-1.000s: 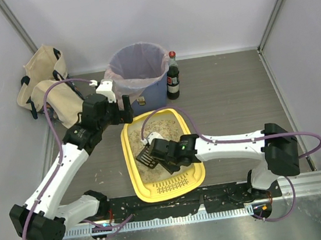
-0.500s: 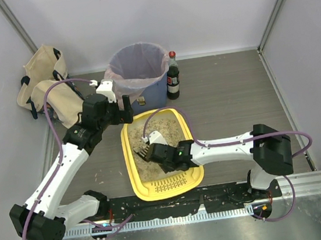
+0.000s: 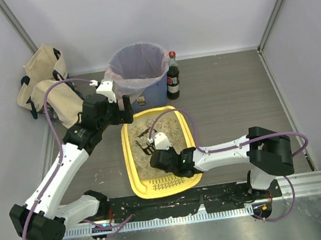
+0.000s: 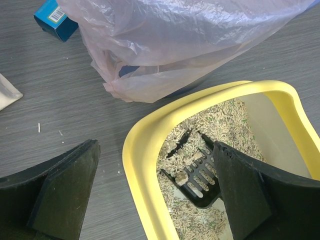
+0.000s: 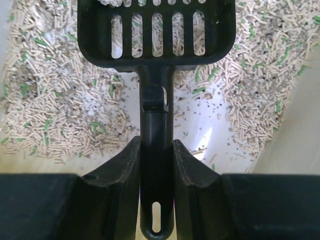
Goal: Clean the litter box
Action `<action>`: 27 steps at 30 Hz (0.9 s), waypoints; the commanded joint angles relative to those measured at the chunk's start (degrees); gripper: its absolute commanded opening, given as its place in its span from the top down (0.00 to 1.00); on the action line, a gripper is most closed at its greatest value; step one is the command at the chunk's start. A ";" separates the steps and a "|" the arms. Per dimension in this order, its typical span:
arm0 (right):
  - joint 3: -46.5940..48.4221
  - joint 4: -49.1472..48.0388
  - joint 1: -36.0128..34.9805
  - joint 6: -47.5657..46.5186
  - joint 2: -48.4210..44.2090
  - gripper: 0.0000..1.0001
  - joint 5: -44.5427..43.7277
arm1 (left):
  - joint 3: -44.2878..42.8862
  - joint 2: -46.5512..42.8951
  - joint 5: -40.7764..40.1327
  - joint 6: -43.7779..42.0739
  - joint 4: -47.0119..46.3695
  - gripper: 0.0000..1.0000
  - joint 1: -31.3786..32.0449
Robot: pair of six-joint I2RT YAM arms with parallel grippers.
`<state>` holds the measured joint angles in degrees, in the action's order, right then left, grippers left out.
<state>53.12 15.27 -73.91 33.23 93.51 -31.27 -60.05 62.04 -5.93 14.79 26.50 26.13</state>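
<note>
Litter box [image 3: 129, 165] flat on counter, directly beneath right tool [image 5: 156, 155] and just under left tool [image 3: 125, 111]. Likely stiff moulded plastic, light by itself but weighted by loose granules [image 5: 50, 100], prone to sliding if tipped; best taken by the rolled rim and kept level. Right tool clenched on handle of black slotted scoop [image 5: 156, 70], head ahead of the fingers, down among the pellets with some clumps aboard. Right arm stretched low across the tray, wrist pitched down. Left tool released, jaws wide, poised above the far rim corner, bin [image 3: 155, 90] just beyond.
</note>
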 commanded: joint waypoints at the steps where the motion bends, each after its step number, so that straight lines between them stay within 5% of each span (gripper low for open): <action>1: -2.58 -4.54 -1.67 1.40 -4.47 0.99 -8.28 | -0.77 0.10 0.57 0.24 -1.28 0.00 0.24; 9: -9.26 -11.13 -6.68 0.17 -12.12 0.98 -11.36 | -0.77 0.19 0.57 0.33 -1.28 0.00 0.15; 23: -7.95 -3.76 -10.55 2.11 -16.87 0.99 -16.29 | -0.59 0.01 0.22 0.24 -1.45 0.00 0.24; 27: 0.63 10.68 -12.66 2.88 -14.07 0.99 -20.49 | -0.59 0.27 0.48 0.24 -1.45 0.00 0.24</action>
<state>45.74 14.83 -84.75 33.74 78.78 -45.36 -60.05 62.41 -5.96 14.79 26.50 26.13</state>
